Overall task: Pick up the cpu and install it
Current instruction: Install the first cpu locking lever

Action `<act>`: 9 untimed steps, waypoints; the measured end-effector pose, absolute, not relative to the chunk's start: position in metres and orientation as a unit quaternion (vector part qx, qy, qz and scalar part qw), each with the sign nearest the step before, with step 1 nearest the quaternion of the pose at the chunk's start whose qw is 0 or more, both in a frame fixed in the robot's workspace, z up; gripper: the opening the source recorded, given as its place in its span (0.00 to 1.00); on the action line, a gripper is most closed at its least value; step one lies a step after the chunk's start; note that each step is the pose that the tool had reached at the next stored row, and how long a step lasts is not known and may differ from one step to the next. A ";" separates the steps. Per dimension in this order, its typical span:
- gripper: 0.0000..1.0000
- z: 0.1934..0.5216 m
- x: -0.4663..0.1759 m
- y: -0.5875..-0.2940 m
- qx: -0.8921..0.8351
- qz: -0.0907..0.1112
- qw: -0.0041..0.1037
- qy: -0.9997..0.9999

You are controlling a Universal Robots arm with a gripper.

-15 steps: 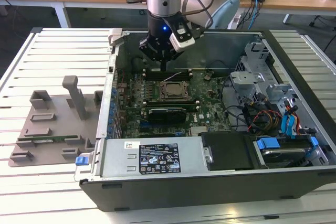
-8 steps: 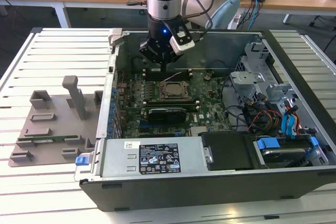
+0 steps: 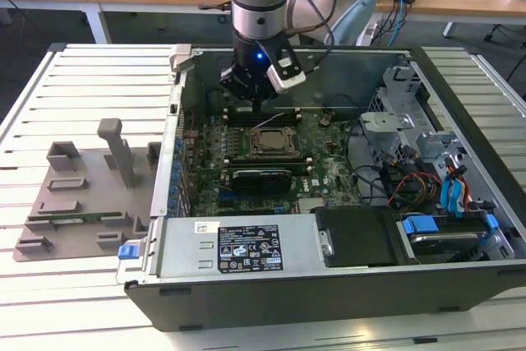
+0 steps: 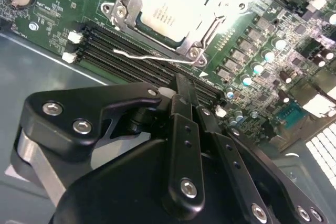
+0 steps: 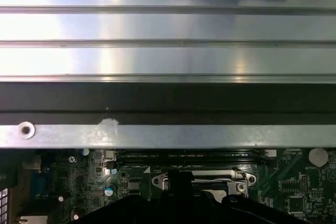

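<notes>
Item 1, my gripper (image 3: 253,98): it hangs inside the open computer case (image 3: 460,104), over the motherboard (image 3: 329,166), close above the memory slots (image 4: 131,51) at the board's far edge. In the second wrist view my gripper (image 4: 185,90) has its black fingers (image 4: 184,129) drawn tight together, with nothing between them.

Item 2, the cpu (image 4: 169,11): pale silver-white top, lying flat in the socket, just beyond my fingertips and below them. In the exterior view the cpu (image 3: 269,140) sits directly under and slightly nearer the camera than my gripper.

Item 3, the metal socket frame (image 4: 122,4): it surrounds the chip; whether it presses on the chip I cannot tell. Its thin wire lever (image 4: 149,56) lies across the memory slots between my fingertips and the socket.

Item 4, the grey tray (image 3: 82,195): on the slatted table (image 3: 33,104), well apart from my gripper, outside the case on the exterior view's left.

Item 5, the case's metal edge rail (image 5: 168,136): in the first wrist view it runs just past the socket (image 5: 202,178).
</notes>
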State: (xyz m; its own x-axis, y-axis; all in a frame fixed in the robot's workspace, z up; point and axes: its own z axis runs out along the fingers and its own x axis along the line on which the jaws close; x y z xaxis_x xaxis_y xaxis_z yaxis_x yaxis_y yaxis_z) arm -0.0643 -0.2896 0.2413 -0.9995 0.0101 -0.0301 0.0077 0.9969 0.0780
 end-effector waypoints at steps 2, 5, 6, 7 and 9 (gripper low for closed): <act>0.11 0.240 -0.061 -0.290 0.005 0.039 0.015 0.999; 0.11 0.229 -0.058 -0.290 0.003 0.039 0.015 0.999; 0.11 0.226 -0.057 -0.289 0.003 0.039 0.015 0.999; 0.11 0.223 -0.053 -0.290 0.002 0.039 0.015 0.999; 0.11 0.221 -0.051 -0.289 0.001 0.039 0.015 0.999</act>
State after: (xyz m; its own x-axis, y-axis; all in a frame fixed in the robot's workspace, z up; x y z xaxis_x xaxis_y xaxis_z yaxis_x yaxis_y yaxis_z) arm -0.0507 -0.2895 0.2213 -0.9996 0.0036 -0.0293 0.0013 0.9970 0.0776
